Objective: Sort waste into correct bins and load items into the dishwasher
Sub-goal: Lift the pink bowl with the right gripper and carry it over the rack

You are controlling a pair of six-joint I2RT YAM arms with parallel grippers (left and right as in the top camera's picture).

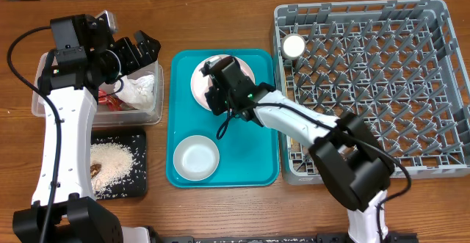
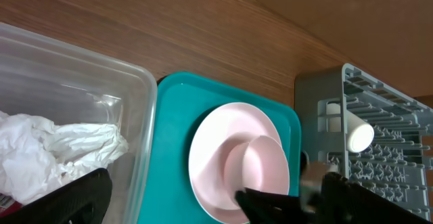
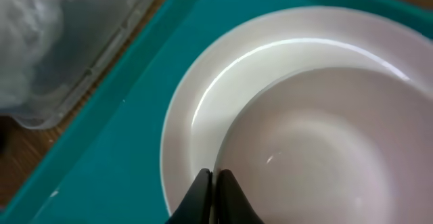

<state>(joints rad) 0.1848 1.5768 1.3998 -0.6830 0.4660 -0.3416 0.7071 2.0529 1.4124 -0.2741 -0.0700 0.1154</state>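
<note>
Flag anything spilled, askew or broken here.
Nothing stands out: rice lies inside the black tray, napkin and wrapper in the clear tub, cup in the rack, plate and bowl on the teal tray.

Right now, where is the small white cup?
In the overhead view, the white cup sits in the top-left corner of the grey rack, beside the teal tray.

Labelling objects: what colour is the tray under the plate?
The tray is teal; shows best in the overhead view.
</note>
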